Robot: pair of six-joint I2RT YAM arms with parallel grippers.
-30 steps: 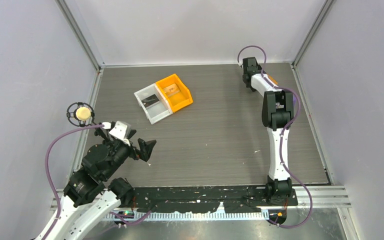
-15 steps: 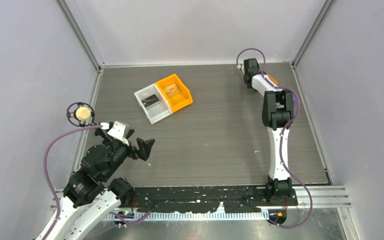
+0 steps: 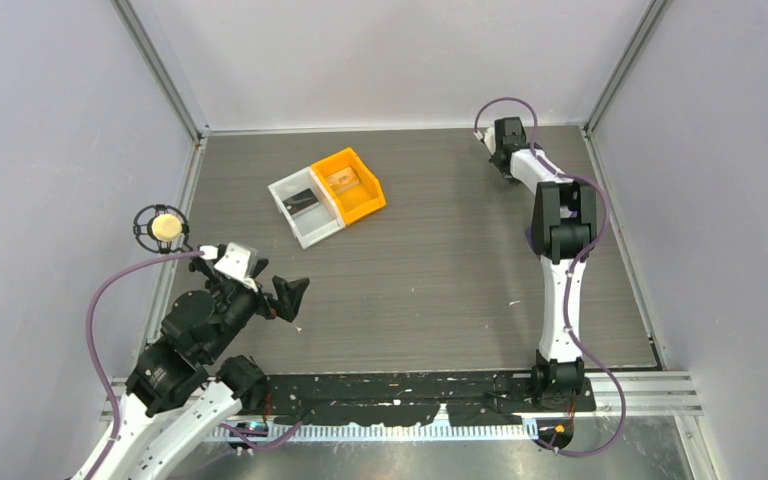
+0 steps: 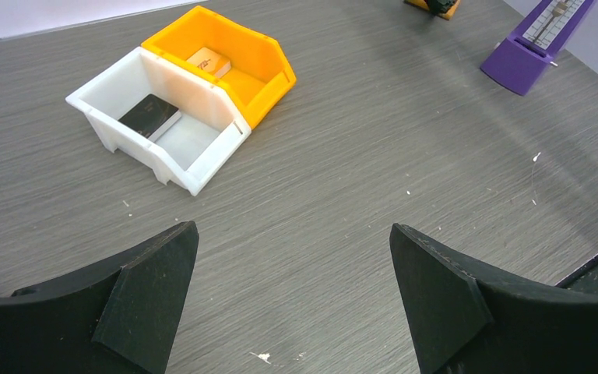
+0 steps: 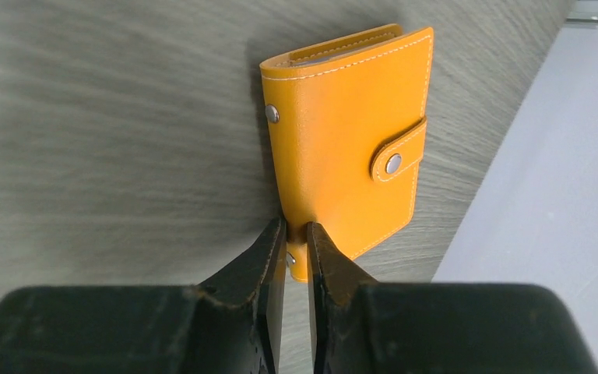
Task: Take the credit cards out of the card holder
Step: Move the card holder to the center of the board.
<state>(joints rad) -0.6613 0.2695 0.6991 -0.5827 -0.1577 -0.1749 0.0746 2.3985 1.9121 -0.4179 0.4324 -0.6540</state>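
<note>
Right gripper (image 5: 296,234) is clenched on the card holder (image 5: 350,156), its two fingers pinching the near lower corner by a snap stud with only a thin gap between them. The card holder is orange and folded shut, with its strap snapped down. It lies on the table (image 3: 440,290) well to the right of the orange bin (image 3: 352,185) and a bit farther back, just beside the right wall. No cards are visible outside it. The right arm is stretched out long toward that back corner.

Left gripper (image 4: 292,296) is released, with the jaws spread wide and nothing between them. It hovers over bare tabletop, nearer than the orange bin and to its left, well apart from it. The wrist view points back toward the bin.

White bin (image 3: 305,208) is touching the orange bin on its left near side, the two standing as a pair at an angle. A dark flat card (image 4: 149,117) lies inside the white bin. A small pale item (image 4: 208,62) lies inside the orange bin, too small to tell what it is.

Purple stand (image 4: 533,47) is far to the right of the orange bin, wedge-shaped, with a pale strip on its slope. A black ring holding a cream ball (image 3: 165,227) is left of the orange bin, at the table's left edge.
</note>
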